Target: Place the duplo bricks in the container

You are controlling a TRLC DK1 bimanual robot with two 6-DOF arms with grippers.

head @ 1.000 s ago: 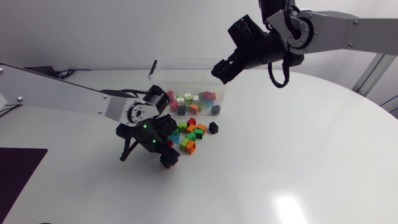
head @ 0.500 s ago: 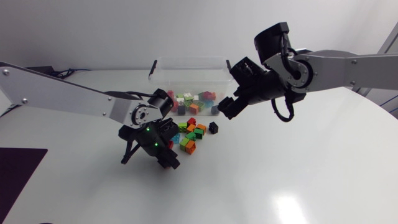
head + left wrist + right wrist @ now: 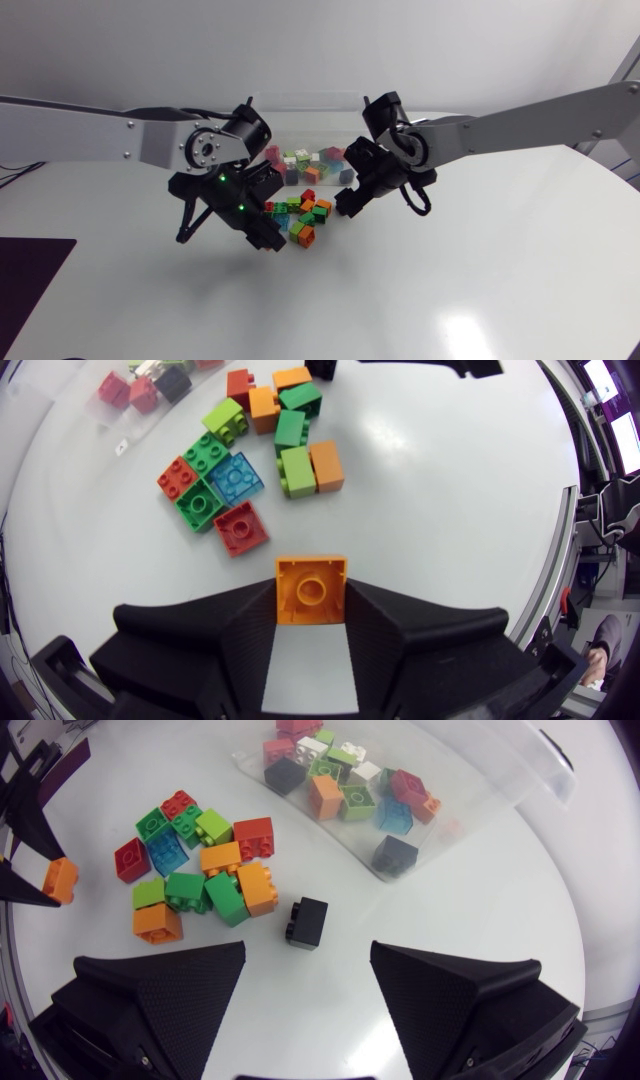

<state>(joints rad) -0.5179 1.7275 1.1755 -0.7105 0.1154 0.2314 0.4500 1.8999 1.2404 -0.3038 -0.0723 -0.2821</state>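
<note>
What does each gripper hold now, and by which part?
Left gripper holds an orange brick by two opposite sides; right gripper holds nothing.

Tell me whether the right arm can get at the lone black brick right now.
Probably yes. The right arm has its jaws open just above the black brick, which sits apart from the brick pile and the container, with nothing in between.

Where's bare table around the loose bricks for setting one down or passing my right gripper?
Broad bare white table lies past the multicoloured loose brick pile, on its side away from the clear plastic container, and beyond the lone black brick. Crowded: the pile itself and the narrow strip between it and the container.
</note>
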